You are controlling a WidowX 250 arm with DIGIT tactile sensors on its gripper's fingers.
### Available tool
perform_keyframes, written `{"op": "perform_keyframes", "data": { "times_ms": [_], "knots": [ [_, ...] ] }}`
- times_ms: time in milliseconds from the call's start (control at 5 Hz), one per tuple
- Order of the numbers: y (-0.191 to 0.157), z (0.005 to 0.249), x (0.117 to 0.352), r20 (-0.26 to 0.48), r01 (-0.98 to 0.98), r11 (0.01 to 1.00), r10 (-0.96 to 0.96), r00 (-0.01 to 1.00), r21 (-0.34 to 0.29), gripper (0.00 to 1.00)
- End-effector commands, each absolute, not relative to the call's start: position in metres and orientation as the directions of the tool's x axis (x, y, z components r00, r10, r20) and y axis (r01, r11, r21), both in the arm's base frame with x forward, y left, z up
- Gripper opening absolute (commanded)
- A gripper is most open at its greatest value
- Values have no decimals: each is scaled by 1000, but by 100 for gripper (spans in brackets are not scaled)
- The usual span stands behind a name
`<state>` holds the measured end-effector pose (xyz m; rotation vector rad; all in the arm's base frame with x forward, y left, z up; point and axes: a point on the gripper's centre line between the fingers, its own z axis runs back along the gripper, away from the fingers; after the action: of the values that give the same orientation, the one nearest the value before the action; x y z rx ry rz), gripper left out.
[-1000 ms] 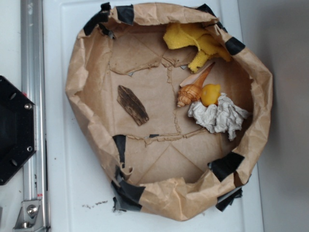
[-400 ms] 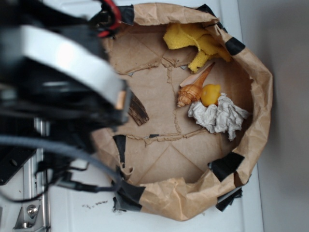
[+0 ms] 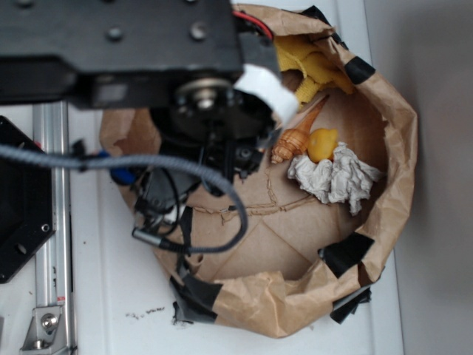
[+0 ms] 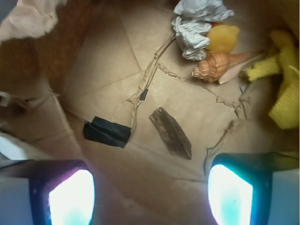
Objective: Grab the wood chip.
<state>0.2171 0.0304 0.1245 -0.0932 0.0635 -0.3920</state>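
Exterior view: the arm (image 3: 148,66) is hanging over the left half of the paper bowl (image 3: 384,222), hiding the wood chip; the shell (image 3: 295,137) and crumpled paper (image 3: 336,177) are lying clear at the right.
Wrist view: the wood chip (image 4: 171,132) is lying flat on the paper floor, between and just beyond the gripper (image 4: 150,190).
Fingers: the fingers (image 4: 70,197) are spreading wide and holding nothing, likely so they can straddle the chip.
Tape (image 4: 107,132): sitting left of the chip, patching the paper.

My exterior view looks straight down from high; wrist view sits close, facing the floor of the brown paper basin (image 3: 392,133) (image 4: 93,61). Both share the tan spiral seashell (image 3: 295,137) (image 4: 213,68) toward 2 o'clock.
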Motion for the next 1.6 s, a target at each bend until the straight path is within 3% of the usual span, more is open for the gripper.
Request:
{"op": "perform_keyframes", "data": {
  "times_ms": [0,200,600,1000,1200,1400],
  "knots": [
    [57,109,233,-47,323,916,-342,938,-237,100],
    [58,103,237,-74,310,927,-331,941,-213,100],
    [27,71,209,-130,415,899,-432,893,-137,100],
    [10,30,188,-90,471,880,-475,876,-62,100],
    [10,17,190,-63,430,903,-429,901,-10,100],
    [14,18,203,-36,385,923,-385,922,-5,100]
  ]
}}
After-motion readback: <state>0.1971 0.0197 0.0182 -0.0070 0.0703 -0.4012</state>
